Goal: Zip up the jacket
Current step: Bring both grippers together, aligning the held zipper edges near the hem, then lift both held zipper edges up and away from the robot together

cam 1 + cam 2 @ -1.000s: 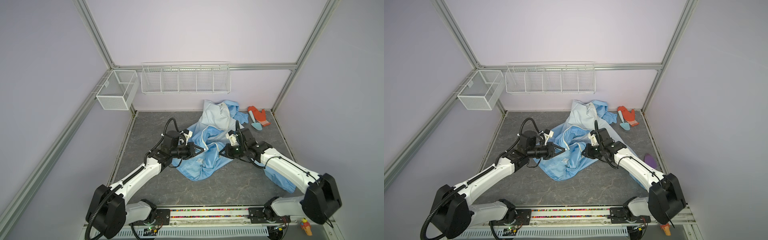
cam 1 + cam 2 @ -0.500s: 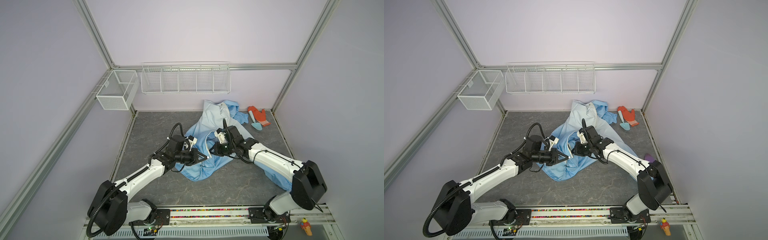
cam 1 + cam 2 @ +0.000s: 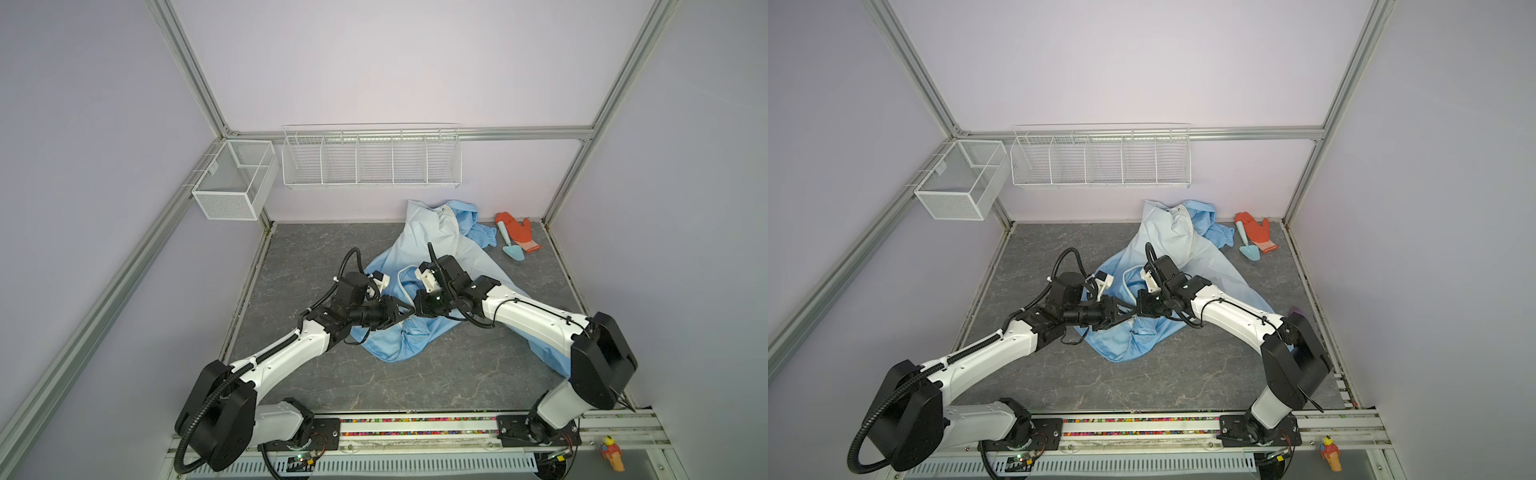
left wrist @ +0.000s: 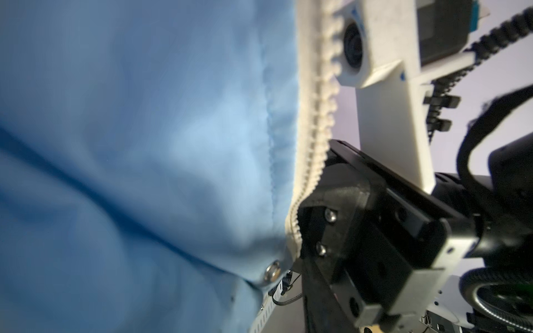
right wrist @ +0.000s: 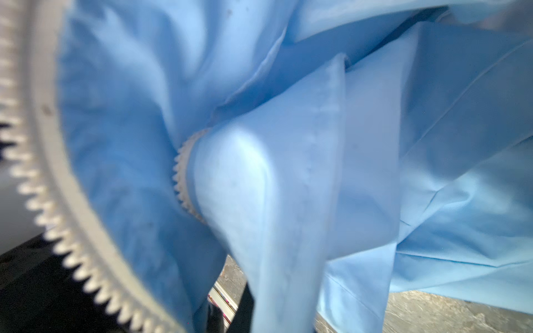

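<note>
A: Where was the jacket (image 3: 432,232)?
B: On the table (image 3: 311,257), centre to far, trailing near-right.
A: Anything else?
B: Glove (image 3: 521,235) at far right, scoop (image 3: 512,249) touching its left edge. Wire rack (image 3: 370,166) on the far wall, mesh basket (image 3: 230,195) far left. Left gripper (image 3: 409,311) and right gripper (image 3: 417,309) sat tip to tip over the jacket's near part.

Fig.: grey marbled surface (image 3: 311,257), seen from above. Crumpled lt-blue jacket (image 3: 432,232) lies from centre toward the back, bunched at mid. Far right corner: orange glove (image 3: 521,232) lying flat, w/ small blue trowel (image 3: 510,245) against its jacket-side edge.
</note>
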You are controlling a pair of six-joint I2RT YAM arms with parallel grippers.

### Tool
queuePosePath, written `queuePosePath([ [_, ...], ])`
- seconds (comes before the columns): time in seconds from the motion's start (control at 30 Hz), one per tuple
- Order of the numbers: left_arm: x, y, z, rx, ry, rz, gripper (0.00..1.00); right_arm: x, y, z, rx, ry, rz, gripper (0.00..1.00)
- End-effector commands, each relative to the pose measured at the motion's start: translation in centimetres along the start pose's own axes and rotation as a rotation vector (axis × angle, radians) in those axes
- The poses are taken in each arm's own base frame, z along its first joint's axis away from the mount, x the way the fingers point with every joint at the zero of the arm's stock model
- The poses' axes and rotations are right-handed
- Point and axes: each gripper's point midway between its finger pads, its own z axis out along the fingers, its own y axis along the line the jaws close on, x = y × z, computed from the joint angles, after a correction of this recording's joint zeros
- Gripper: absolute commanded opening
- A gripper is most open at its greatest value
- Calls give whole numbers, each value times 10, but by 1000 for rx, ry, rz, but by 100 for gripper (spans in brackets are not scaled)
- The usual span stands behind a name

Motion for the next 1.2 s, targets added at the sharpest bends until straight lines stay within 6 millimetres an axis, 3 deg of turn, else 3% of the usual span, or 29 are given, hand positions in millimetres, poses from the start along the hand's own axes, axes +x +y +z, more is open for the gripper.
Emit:
queuePosePath([
  [0.0,-7,-9,-3,29,-47,15,33,-6,7,-1,-11,-11,1,7],
  [0.1,-9,-8,-2,29,-59,9,28,-5,10,0,-15,-6,-3,7],
  [0.37,-14,-6,-4,42,-98,-23,1,-2,9,-3,-9,-6,-16,7],
  [0.6,-1,9,-22,2,-56,-25,0,-4,-6,-13,27,-13,-3,7],
  [0.7,4,6,-31,-16,-34,20,0,-7,-10,-26,-1,-36,2,7],
  [0.83,-7,-14,-43,-8,-66,91,0,-22,1,-63,-106,-130,-29,7],
  [0.97,-33,-54,-54,52,-147,217,0,-39,18,-104,-236,-234,-75,7],
  [1.1,-54,-95,-63,99,-205,393,0,-50,44,-131,-343,-291,-173,7],
  [1.17,-69,-106,-68,73,-244,472,0,-56,57,-141,-377,-322,-229,7],
])
